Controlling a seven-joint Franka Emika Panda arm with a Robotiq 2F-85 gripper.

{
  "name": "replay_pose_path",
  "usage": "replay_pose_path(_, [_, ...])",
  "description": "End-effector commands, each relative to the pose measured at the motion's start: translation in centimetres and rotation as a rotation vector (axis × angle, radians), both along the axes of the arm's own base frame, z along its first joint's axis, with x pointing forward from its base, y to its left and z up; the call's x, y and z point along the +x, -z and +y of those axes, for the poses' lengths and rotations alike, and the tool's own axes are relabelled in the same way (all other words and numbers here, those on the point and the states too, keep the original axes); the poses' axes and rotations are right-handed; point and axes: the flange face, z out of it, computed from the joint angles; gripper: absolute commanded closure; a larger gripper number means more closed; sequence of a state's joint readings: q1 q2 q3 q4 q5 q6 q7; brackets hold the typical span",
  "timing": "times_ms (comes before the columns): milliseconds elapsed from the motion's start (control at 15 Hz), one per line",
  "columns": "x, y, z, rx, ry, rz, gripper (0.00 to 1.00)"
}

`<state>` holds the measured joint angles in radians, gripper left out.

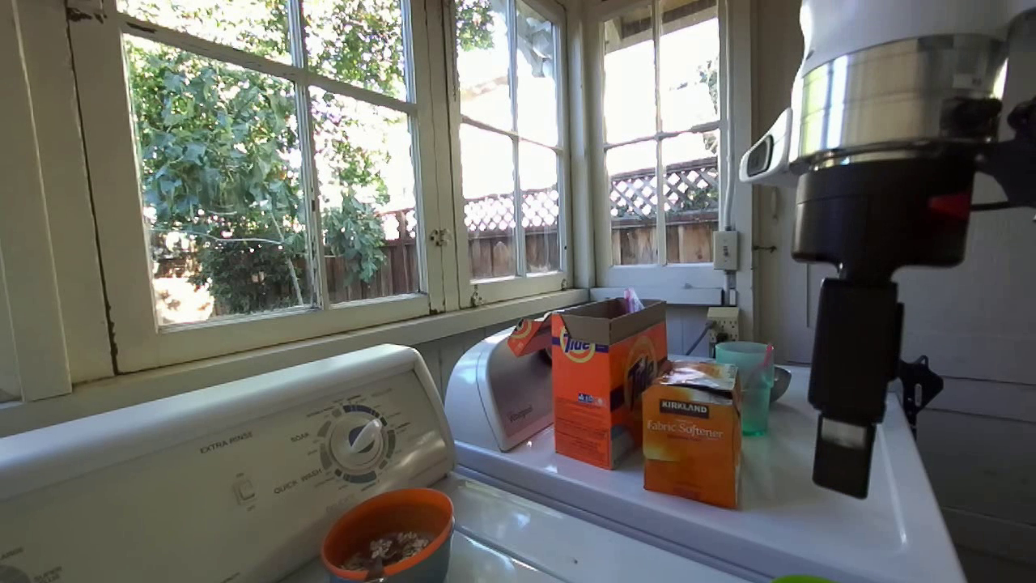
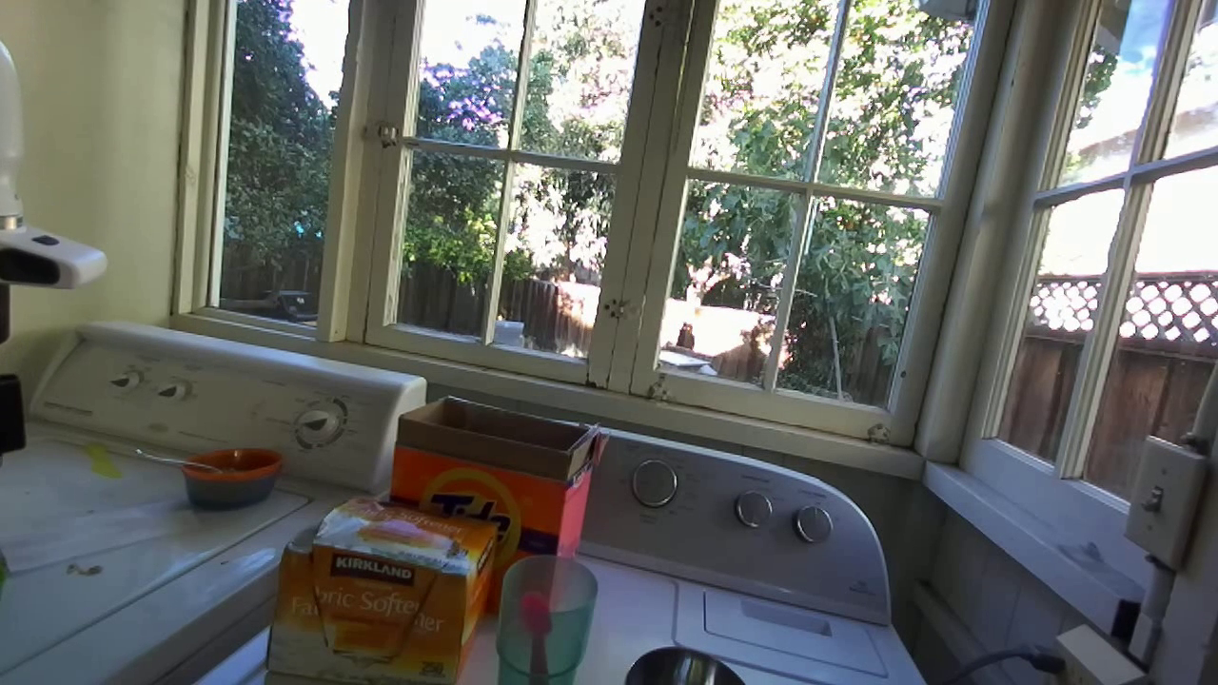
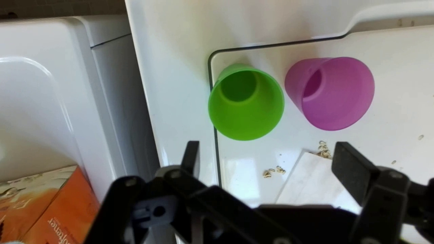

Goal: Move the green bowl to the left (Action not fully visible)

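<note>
The green bowl (image 3: 247, 112) is lime-green, round and tall-sided. In the wrist view it stands on the white washer lid, its inside showing. Only a sliver of its rim (image 1: 801, 579) shows at the bottom edge in an exterior view. My gripper (image 3: 267, 152) is open, with nothing between its fingers. In the wrist view the fingertips lie lower in the picture than the bowl, apart from it. In an exterior view the gripper (image 1: 842, 465) hangs pointing down, seen side-on. In an exterior view only part of the arm (image 2: 43, 262) shows at the left edge.
A pink cup (image 3: 339, 95) stands close beside the green bowl. A white sheet (image 3: 315, 183) and oat flakes lie on the lid. An orange bowl (image 1: 388, 534), a Tide box (image 1: 595, 397), a Kirkland box (image 1: 692, 437), a teal cup (image 1: 757, 405) and a metal bowl (image 2: 683, 671) stand around.
</note>
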<state>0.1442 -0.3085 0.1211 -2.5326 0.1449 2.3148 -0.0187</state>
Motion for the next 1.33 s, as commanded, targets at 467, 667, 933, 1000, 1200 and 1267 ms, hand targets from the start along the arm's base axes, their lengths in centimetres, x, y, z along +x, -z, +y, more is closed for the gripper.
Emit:
replay_pose_path(467, [0.4,2.1,-0.8,-0.073,0.128,0.032,0.00])
replay_pose_path(667, [0.3,2.1,-1.3,-0.043,0.181,0.027,0.00])
replay_pose_path(933, [0.6,1.9,-1.3,-0.044,0.159,0.019,0.00])
replay_pose_path(1000, [0.6,1.9,-1.3,-0.044,0.161,0.019,0.00])
replay_pose_path(1200, [0.6,1.9,-1.3,-0.044,0.163,0.019,0.00])
replay_pose_path(1267, [0.6,1.9,-1.3,-0.044,0.163,0.019,0.00])
